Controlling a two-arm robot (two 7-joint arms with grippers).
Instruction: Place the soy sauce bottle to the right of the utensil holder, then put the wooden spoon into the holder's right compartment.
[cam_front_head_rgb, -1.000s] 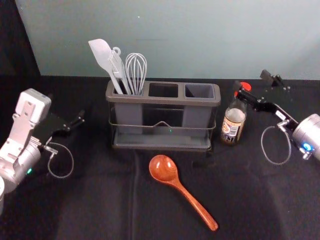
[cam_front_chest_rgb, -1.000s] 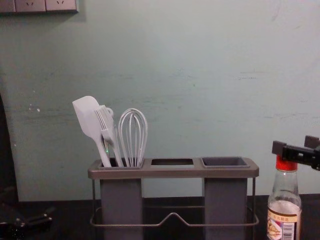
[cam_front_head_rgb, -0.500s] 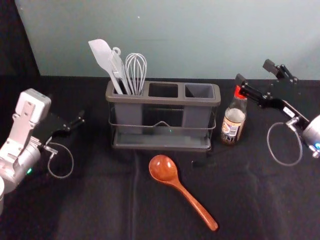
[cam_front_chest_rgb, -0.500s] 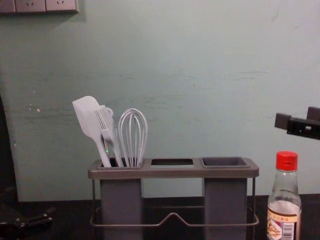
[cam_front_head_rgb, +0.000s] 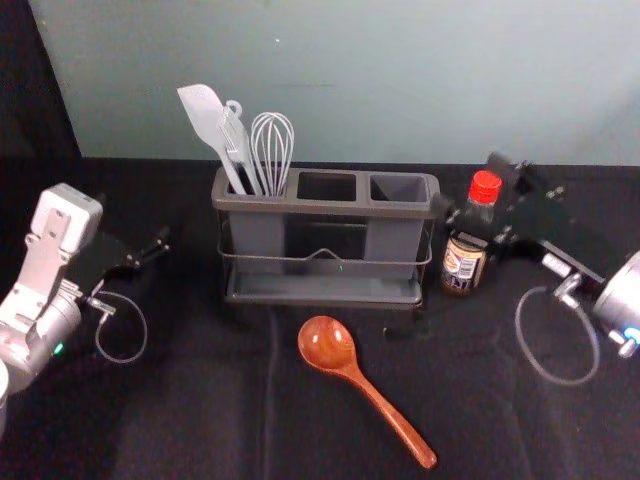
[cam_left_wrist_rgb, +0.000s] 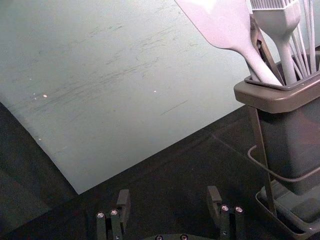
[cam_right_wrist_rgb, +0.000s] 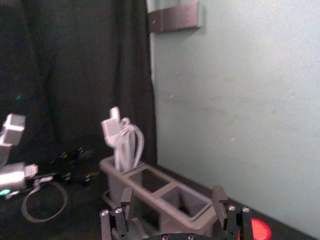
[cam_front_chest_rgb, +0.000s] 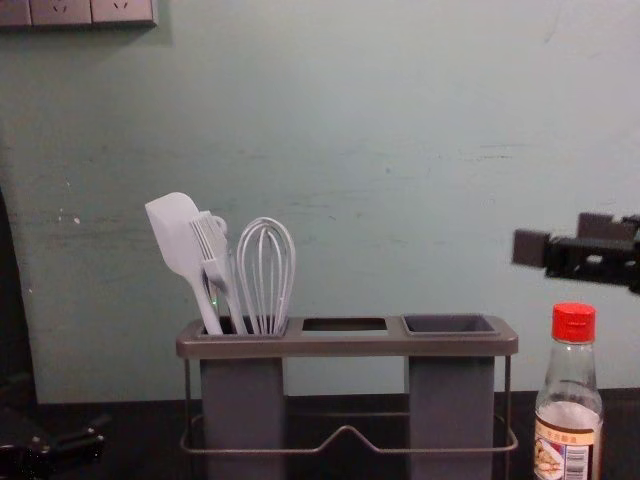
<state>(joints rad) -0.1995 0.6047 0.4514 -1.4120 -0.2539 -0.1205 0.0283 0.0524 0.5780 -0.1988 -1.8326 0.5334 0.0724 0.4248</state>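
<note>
The right claw (cam_front_chest_rgb: 563, 237) is hovering above the red-capped glass soy sauce bottle (cam_front_chest_rgb: 568, 385), its fingers gaping wide in the right wrist view. The bottle is standing upright just right of the grey rectangular utensil holder (cam_front_chest_rgb: 347, 344), toward the far edge of the black-draped table (cam_front_head_rgb: 200, 400). The head view is revealing the glossy, round-bowled, reddish-brown wooden spoon (cam_front_head_rgb: 327, 344) lying before the holder, its slender handle slanting nearer and rightward. The left claw (cam_front_head_rgb: 133, 219) is resting wide apart, left of the holder.
</note>
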